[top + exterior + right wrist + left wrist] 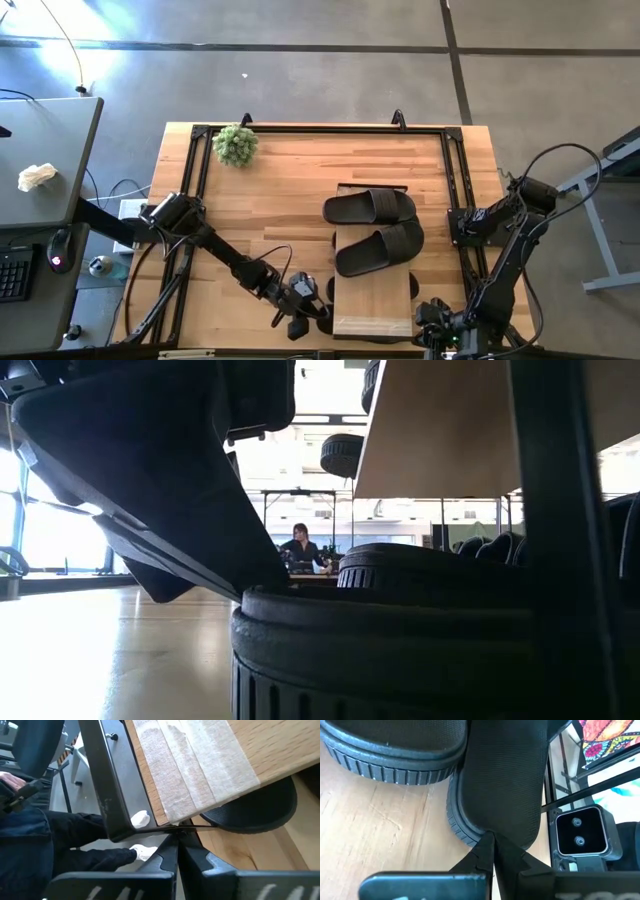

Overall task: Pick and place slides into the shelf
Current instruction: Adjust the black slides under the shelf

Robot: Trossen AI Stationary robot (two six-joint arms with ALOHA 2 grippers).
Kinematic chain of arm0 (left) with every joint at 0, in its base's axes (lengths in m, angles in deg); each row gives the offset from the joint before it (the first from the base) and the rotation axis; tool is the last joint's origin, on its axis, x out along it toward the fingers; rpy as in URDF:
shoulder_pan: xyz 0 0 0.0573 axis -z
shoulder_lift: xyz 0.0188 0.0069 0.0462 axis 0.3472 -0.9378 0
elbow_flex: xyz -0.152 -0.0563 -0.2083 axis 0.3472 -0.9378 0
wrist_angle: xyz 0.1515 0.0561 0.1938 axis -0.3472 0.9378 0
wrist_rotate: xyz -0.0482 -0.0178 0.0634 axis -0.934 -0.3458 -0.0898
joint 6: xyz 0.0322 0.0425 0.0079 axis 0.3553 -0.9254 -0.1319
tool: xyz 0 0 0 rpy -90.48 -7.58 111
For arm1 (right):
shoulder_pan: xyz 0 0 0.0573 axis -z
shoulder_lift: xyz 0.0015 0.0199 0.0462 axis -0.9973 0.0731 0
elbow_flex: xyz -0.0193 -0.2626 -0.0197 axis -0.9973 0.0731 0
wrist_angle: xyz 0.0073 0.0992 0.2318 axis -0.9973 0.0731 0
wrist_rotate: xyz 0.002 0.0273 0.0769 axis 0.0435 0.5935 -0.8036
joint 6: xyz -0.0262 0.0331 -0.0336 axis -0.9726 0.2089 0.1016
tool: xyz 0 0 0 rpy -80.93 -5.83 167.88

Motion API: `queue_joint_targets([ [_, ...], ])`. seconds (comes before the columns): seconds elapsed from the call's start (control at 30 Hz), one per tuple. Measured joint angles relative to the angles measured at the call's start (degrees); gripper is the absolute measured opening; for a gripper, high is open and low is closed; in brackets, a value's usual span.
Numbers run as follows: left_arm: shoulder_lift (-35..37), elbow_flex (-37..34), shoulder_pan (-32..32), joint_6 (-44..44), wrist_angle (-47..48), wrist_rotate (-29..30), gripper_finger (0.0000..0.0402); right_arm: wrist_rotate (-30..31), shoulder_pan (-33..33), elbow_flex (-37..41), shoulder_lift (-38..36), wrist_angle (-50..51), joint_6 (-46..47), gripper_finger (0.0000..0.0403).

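Note:
Two black slides (370,208) (380,248) lie sole-down on the plank top of the light-wood shelf (372,300). More slides lie on the tabletop beneath it. One of these (500,780) (400,650) shows a wide textured footbed, and another ribbed sole (390,750) lies beside it. My left gripper (318,312) (492,842) is shut at the shelf's left near side, its tips at that lower slide. My right gripper (440,325) (175,840) is shut by the shelf's near right corner. I cannot tell whether it touches the dark frame. My left gripper's shut fingertips (268,582) meet the lower slide at the rim of its footbed's rounded end, above the ribbed sole. They slant down at it from the table's left. Nothing shows between the fingers. The slide lies sole-down on the tabletop under the shelf.
A small green plant (235,145) stands at the far left of the table. Dark frame rails (455,180) run along the table's sides. A camera unit (580,832) sits low at the near edge. A person's leg and hand (30,835) are close beyond that edge.

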Motion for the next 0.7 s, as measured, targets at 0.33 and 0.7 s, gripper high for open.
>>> queue_joint_targets([
  [0.33, 0.1, 0.2, -0.4, -0.1, 1.8, 0.4, 0.0000, -0.6, 0.1, 0.0, 0.0, 1.4, 3.2, 0.0000],
  [0.7, 2.2, 0.2, -0.6, -2.3, 7.8, 2.3, 0.0000, 6.0, -7.1, 0.1, -0.3, 18.3, 28.4, 0.0000],
])
